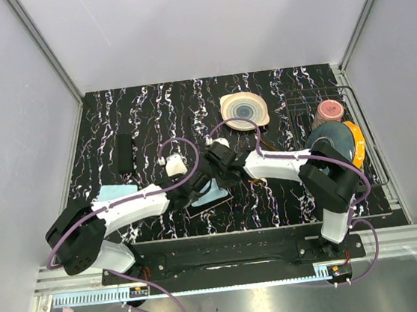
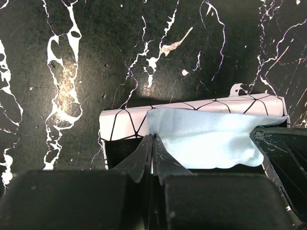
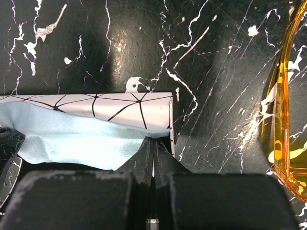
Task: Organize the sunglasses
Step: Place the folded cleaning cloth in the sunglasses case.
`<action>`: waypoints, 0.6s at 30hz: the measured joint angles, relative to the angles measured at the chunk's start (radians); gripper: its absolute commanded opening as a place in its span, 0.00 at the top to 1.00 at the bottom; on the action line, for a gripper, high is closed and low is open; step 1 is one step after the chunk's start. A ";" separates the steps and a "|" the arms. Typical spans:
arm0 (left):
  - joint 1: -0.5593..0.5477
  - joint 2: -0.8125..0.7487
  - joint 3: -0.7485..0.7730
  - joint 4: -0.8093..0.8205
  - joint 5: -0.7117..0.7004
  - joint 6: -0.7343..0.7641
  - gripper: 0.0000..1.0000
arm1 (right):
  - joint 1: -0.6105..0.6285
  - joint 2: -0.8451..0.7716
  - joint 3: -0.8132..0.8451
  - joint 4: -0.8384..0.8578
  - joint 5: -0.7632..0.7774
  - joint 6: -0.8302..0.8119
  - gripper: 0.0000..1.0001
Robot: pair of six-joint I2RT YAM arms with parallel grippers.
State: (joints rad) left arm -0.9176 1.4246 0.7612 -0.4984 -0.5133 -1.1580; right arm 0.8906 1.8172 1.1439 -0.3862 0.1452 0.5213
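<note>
The sunglasses point(image 3: 280, 129) show best in the right wrist view, as an amber lens and rim lying on the table at the right edge. A light blue cloth point(image 2: 206, 139) is draped over a white case with black geometric lines point(image 2: 123, 122). My left gripper point(image 2: 152, 138) is shut on the cloth's left corner. My right gripper point(image 3: 153, 140) is shut on the cloth's right corner point(image 3: 165, 130), at the end of the same case point(image 3: 120, 106). In the top view both arms meet over the cloth point(image 1: 214, 194) at mid-table.
A flat black case point(image 1: 124, 152) lies at the left, with a second pale blue cloth point(image 1: 115, 192) nearer. A patterned plate point(image 1: 245, 110) sits at the back. A wire rack point(image 1: 369, 145) at the right holds a pink cup and plates.
</note>
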 measured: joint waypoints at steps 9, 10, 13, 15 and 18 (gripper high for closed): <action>-0.019 -0.003 -0.047 -0.040 0.020 -0.043 1.00 | 0.005 0.000 0.000 0.016 -0.015 -0.001 1.00; -0.020 -0.003 -0.049 -0.043 0.020 -0.046 1.00 | 0.007 -0.001 0.000 0.019 -0.016 -0.002 1.00; -0.022 -0.003 -0.050 -0.053 0.019 -0.055 1.00 | 0.011 -0.002 0.000 0.023 -0.016 -0.005 1.00; -0.022 -0.003 -0.050 -0.054 0.019 -0.056 1.00 | 0.012 -0.002 0.000 0.023 -0.016 -0.006 1.00; -0.022 0.000 -0.049 -0.056 0.013 -0.057 1.00 | 0.012 -0.002 0.000 0.023 -0.016 -0.008 1.00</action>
State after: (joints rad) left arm -0.9394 1.4246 0.7124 -0.5549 -0.5003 -1.2152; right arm 0.9028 1.8149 1.1439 -0.3630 0.1287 0.5137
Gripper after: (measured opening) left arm 0.012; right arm 0.009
